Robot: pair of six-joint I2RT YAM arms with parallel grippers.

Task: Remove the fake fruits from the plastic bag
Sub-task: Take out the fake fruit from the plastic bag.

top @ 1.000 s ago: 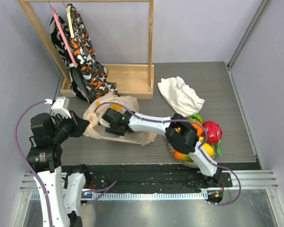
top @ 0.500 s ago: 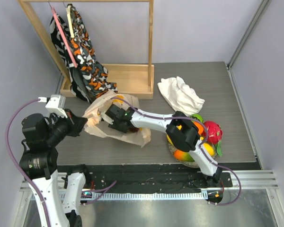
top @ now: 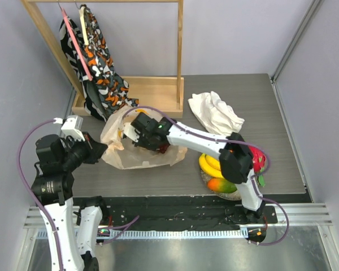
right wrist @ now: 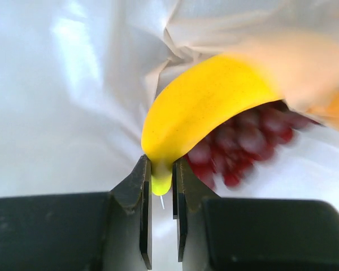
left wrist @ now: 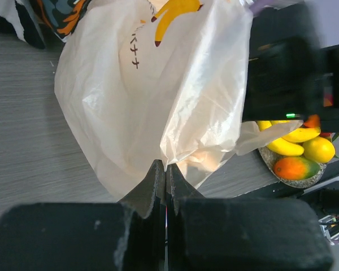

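Note:
The pale peach plastic bag (top: 137, 157) lies left of the table's middle. My left gripper (top: 100, 151) is shut on a fold of the bag's left edge, seen up close in the left wrist view with the gripper (left wrist: 165, 171) pinching the bag (left wrist: 141, 96). My right gripper (top: 134, 134) reaches into the bag's mouth. In the right wrist view its jaws (right wrist: 162, 176) are shut on the greenish tip of a yellow banana (right wrist: 212, 107), with dark red grapes (right wrist: 243, 147) behind it. More fake fruits sit on a plate: bananas (top: 210, 165), a mango (top: 223, 185), a dragon fruit (top: 259, 159).
A wooden rack (top: 158, 93) with patterned fabric (top: 99, 68) stands at the back left. A white cloth (top: 214, 113) lies at the back middle. The fruit plate (top: 233, 196) sits near the front edge, under my right arm.
My right gripper closed on the banana's tip and moved up. Its elbow swung right, uncovering the bananas on the plate. The left gripper kept its hold.

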